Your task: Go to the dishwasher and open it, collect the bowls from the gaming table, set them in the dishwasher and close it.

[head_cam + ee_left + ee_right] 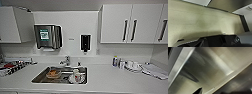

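Observation:
I face a white kitchen counter (112, 80) with a steel sink (40, 79) set into it. A brushed steel-grey panel (209, 68) with a bright edge strip lies close in front of the right wrist camera; it looks like the dishwasher front. A dark tip of my right gripper (199, 91) pokes in near that panel. In the left wrist view, dark parts of my left arm (218, 40) hang over a speckled beige floor (199, 21). The bowls and the gaming table are out of view.
The sink holds a white mug (76, 74) and a dish with something orange (53, 73). A tap (66, 60) stands behind it. White wall cabinets (130, 23), a towel dispenser (47, 36) and a soap dispenser (85, 43) hang above. Cups and bottles (125, 64) stand to the right, a dish rack (12, 66) to the left.

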### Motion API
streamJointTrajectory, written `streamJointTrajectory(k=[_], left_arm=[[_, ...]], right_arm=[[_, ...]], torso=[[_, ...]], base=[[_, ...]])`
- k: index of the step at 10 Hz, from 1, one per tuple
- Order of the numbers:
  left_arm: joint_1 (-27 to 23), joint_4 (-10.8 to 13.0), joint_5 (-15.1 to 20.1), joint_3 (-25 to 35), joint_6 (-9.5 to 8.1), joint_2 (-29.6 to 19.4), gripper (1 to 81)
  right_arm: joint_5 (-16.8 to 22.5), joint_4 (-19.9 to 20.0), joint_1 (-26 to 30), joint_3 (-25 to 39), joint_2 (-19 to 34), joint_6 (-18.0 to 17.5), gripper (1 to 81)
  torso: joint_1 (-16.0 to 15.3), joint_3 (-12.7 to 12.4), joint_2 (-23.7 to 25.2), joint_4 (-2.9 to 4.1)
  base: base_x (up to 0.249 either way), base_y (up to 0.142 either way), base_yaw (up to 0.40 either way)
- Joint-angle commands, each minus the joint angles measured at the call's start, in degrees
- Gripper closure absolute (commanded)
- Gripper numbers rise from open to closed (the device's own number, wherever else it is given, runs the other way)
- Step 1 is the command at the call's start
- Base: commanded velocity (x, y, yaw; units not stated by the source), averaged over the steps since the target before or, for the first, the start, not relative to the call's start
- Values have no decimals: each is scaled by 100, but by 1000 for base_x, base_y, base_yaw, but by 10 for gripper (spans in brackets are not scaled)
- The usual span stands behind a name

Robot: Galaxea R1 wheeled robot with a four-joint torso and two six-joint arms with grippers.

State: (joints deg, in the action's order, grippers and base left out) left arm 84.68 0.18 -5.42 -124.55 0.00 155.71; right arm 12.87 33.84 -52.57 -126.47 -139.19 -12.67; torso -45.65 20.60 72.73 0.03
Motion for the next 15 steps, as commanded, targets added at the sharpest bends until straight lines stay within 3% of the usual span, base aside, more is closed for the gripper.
streamJointTrajectory(k=[1, 9, 14, 15], left_arm=[[-377, 17, 217, 89, 26, -92, 10], [-385, 17, 217, 89, 26, -83, 10], [-377, 17, 217, 89, 26, -66, 10], [-377, 17, 217, 97, 26, -66, 10]], right_arm=[[936, -194, 224, 62, 161, 440, 10], [901, -202, -74, -26, 135, 836, 10], [857, -246, -233, -228, -76, 889, 10], [848, -246, -277, -264, -94, 1038, 10]], torso=[[0, 0, 0, 0], [22, -5, 9, 2], [15, 2, 5, 0], [13, 2, 5, 0]], base=[[0, 0, 0], [-16, 0, 0], [0, 0, 0], [0, 0, 0]])
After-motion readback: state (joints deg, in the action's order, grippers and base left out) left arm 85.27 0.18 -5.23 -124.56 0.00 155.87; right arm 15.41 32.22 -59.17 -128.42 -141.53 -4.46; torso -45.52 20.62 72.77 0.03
